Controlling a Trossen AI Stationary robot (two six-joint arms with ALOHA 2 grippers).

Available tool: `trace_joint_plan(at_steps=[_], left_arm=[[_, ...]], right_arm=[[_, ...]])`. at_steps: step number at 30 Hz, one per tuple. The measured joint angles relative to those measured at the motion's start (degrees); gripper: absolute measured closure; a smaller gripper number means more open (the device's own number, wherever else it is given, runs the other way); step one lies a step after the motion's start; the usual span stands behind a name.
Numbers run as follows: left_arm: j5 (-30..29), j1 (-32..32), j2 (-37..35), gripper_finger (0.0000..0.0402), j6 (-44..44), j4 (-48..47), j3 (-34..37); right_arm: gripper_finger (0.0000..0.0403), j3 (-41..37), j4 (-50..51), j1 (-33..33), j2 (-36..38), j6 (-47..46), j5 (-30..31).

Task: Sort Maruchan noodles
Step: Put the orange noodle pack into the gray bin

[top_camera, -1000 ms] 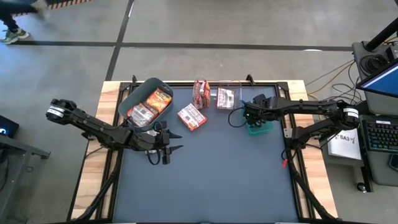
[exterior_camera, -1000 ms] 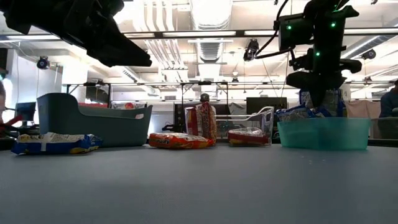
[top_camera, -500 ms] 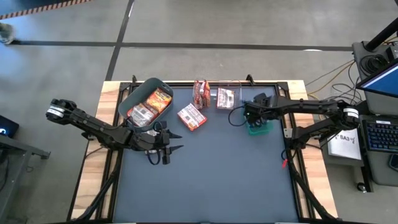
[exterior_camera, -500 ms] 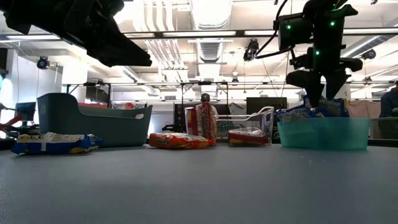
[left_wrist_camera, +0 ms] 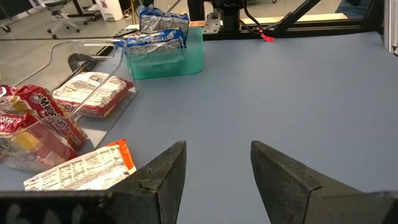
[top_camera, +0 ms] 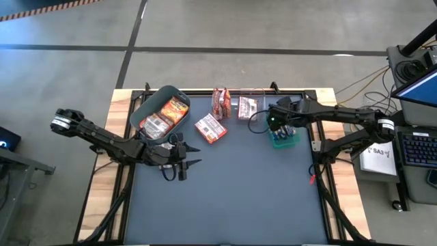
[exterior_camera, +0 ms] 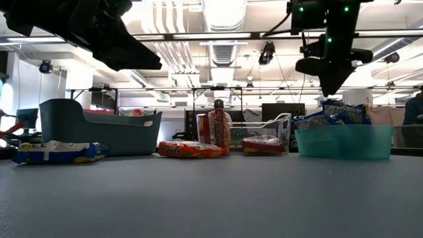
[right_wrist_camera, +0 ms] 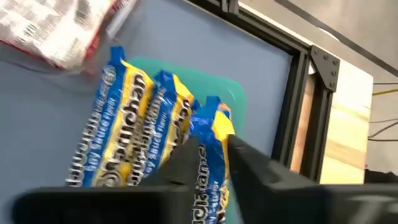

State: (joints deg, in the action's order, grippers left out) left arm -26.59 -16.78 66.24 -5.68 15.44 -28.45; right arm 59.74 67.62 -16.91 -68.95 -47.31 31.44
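Observation:
Several blue-and-white Maruchan packets [right_wrist_camera: 137, 137] stand on edge in the green bin [top_camera: 287, 142] at the table's far right. My right gripper [exterior_camera: 328, 89] hangs just above them with its fingers drawn together and nothing between them. An orange packet [top_camera: 210, 128] lies flat mid-table. Red packets [top_camera: 220, 102] stand upright behind it. A maroon-and-white packet lies in the clear bin [top_camera: 248, 108]. A blue packet [exterior_camera: 59, 152] lies on the table at the low view's left. My left gripper [left_wrist_camera: 217, 168] hovers open and empty over the table's left middle.
A grey bin [top_camera: 160, 113] at the far left holds orange and maroon packets. The near half of the blue-grey table top [top_camera: 232, 205] is bare. A black frame and wooden boards [top_camera: 341, 184] edge the table. A desk with a laptop stands off to the right.
My right gripper has opened over the green bin and let go of a blue packet, which stays in the bin. It has then gone up clear of the packets and drawn its fingers together.

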Motion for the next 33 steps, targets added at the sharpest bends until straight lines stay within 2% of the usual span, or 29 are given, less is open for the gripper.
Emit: trace_joint_plan(at_steps=[2, 6, 15, 25, 33], left_arm=[[0.0, 0.1, 0.0, 0.0238, 0.0, 0.0, 0.0], [0.0, 0.1, 0.0, 0.0238, 0.1, 0.0, 0.0], [-0.1, 0.1, 0.0, 0.0238, 0.2, 0.4, 0.0], [0.0, 0.1, 0.0, 0.0238, 0.3, 1.5, 0.0], [0.0, 0.1, 0.0, 0.0238, 0.3, 1.6, 0.0]], right_arm=[[0.0369, -1.0, 0.1, 0.0, 0.0, 0.0, 0.0], [0.0390, -3.1, 0.1, 0.0, 0.0, -1.2, -0.4], [0.0394, -8.0, -3.4, 0.0, 0.0, -2.2, 1.0], [0.0394, -13.6, -9.6, -1.2, 0.0, -0.8, 6.0], [0.0394, -11.4, -9.4, -1.1, 0.2, 0.9, 7.3]])
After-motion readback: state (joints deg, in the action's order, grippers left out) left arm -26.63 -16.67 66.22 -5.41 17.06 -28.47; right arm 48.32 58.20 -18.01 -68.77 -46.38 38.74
